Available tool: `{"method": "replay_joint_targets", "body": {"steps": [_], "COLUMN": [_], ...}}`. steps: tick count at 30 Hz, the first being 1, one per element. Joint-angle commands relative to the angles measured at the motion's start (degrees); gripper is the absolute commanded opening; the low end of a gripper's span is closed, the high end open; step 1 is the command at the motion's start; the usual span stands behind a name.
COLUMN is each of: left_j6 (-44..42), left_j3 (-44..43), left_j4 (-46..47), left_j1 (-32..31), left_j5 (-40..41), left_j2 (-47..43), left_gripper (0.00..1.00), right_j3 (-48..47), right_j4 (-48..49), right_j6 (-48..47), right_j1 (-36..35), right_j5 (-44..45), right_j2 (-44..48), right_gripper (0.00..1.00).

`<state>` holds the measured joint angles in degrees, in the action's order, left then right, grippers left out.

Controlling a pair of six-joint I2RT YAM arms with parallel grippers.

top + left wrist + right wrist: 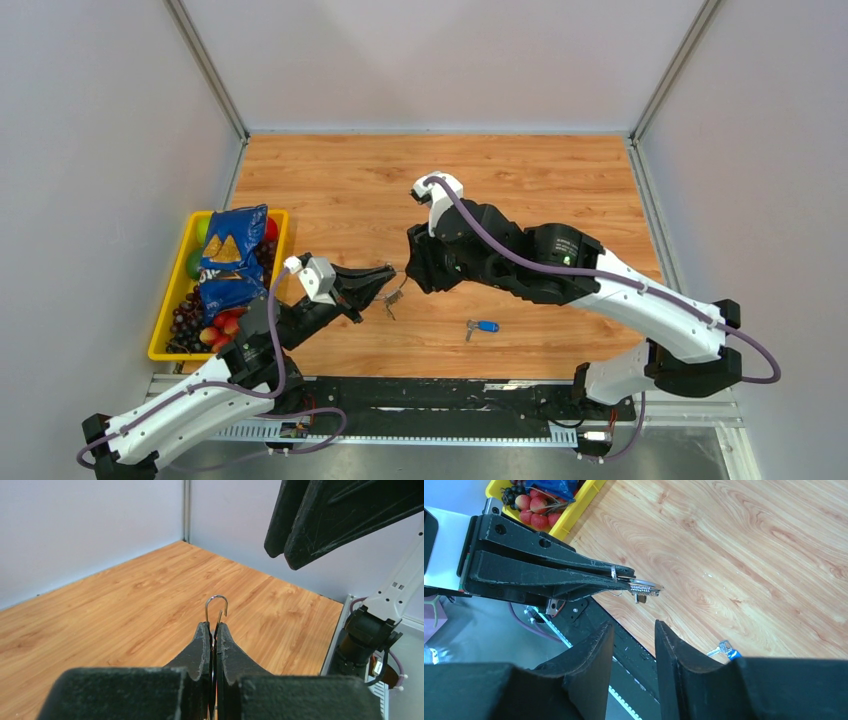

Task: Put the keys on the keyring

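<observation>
Fruit [222, 325] and a blue snack bag [230, 260] fill the yellow tray [168, 300] on your far left, at the left edge of the wooden table [560, 180].

Moving right, you've got the left gripper [214, 626] reaching toward the middle of the table. Its two fingers are pressed tight together and they're pinching the keyring [644, 586]. From the left wrist camera you only see a thin hooked bit of wire poking up past the fingertips. The right wrist camera shows the ring edge-on, sticking out of the fingertips, lifted above the wood. A couple of small silver keys [392, 303] dangle off it just below the fingertips. They're too tiny to tell apart.

Next over, the right gripper [634, 625] comes in from the opposite side and points at the left one, nearly nose to nose in the top view. Its fingers are spread with nothing between them. The tips sit near the ring, but there's a visible gap, so they're not touching it.

Further right and closer to you, the blue-headed key [484, 326] lies flat on the table. It's well apart from the ring and from both grippers.
</observation>
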<state>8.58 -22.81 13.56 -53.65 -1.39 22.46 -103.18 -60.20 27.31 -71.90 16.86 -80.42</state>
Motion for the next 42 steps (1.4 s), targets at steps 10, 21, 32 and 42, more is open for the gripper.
{"method": "replay_joint_targets", "body": {"steps": [10,21,32,42], "left_j6": [1.08,0.74,-0.06,0.43], "left_j3": [-3.84,-3.07,-1.65,1.02], "left_j4": [-2.27,-5.89,-5.81,-4.66], "left_j1": [-0.02,0.03,-0.03,-0.01], "left_j5": [3.4,16.33,23.14,23.78], "left_j2": [0.21,-1.08,-2.23,-4.83], "left_gripper": [0.0,0.0,0.0,0.0], "right_j3": [0.44,25.62,45.55,56.43], "right_j4": [2.84,5.89,13.87,23.25], "right_j6": [-3.35,4.37,13.71,19.11], "right_j1": [2.53,10.55,13.9,15.94], "right_j5": [-2.43,-2.6,-3.04,-4.51], "right_j2": [-1.2,9.36,12.83,10.66], "right_gripper": [0.39,0.4,0.4,0.38]}}
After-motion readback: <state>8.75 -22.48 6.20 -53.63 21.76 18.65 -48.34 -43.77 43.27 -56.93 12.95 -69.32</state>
